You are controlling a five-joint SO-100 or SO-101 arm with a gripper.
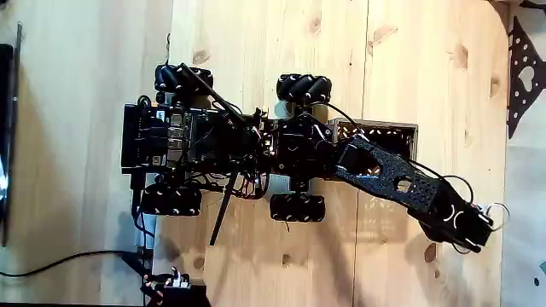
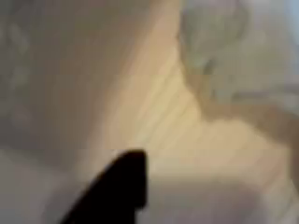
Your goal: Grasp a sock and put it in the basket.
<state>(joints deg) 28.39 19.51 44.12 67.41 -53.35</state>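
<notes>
the arm reached out past the basket [image 1: 388, 130] with its gripper [image 1: 485, 223] low over the floor, jaw state unclear, a blurry white sock [image 2: 234, 56] lay ahead in the wrist view, apparently ungrasped

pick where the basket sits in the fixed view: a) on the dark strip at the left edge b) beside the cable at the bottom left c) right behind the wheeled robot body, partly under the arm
c, the basket shows its rim just right of the robot body, with the arm crossing over it.
</notes>
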